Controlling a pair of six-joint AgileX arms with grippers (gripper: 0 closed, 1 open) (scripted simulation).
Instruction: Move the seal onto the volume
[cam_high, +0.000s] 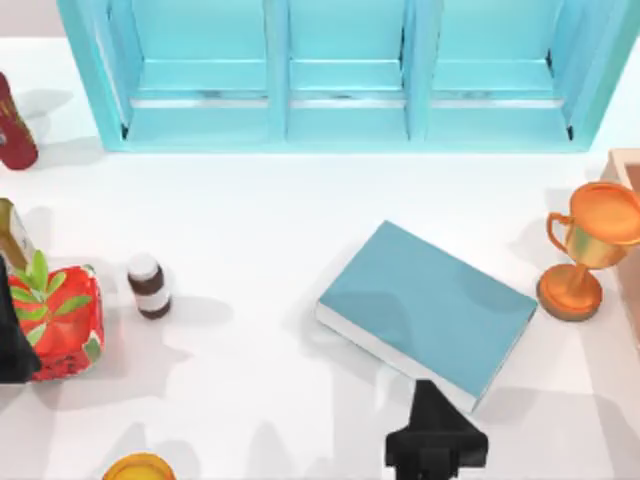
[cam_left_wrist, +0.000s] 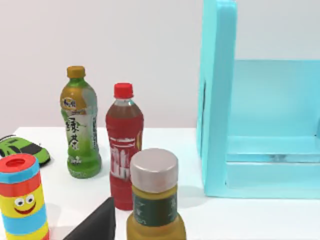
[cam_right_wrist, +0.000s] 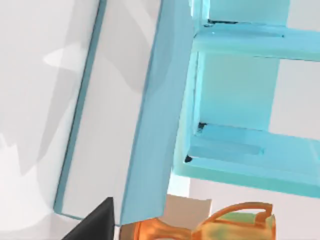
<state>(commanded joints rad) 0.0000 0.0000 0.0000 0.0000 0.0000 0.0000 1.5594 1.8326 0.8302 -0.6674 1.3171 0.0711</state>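
The volume (cam_high: 425, 310), a thick teal-blue book with white page edges, lies at an angle right of the table's middle. In the right wrist view the volume (cam_right_wrist: 145, 125) appears close up, its cover edge and white pages running past. My right gripper (cam_high: 435, 440) hangs just off the book's near corner, at the front edge of the table. The seal is out of view. My left gripper (cam_high: 12, 335) is parked at the table's far left, beside a red box.
A light-blue shelf unit (cam_high: 345, 75) spans the back. An orange trophy (cam_high: 585, 250) stands right of the book. A brown bottle with a white cap (cam_high: 148, 285), a red box with leaves (cam_high: 60, 320) and a dark red bottle (cam_high: 12, 125) stand at the left.
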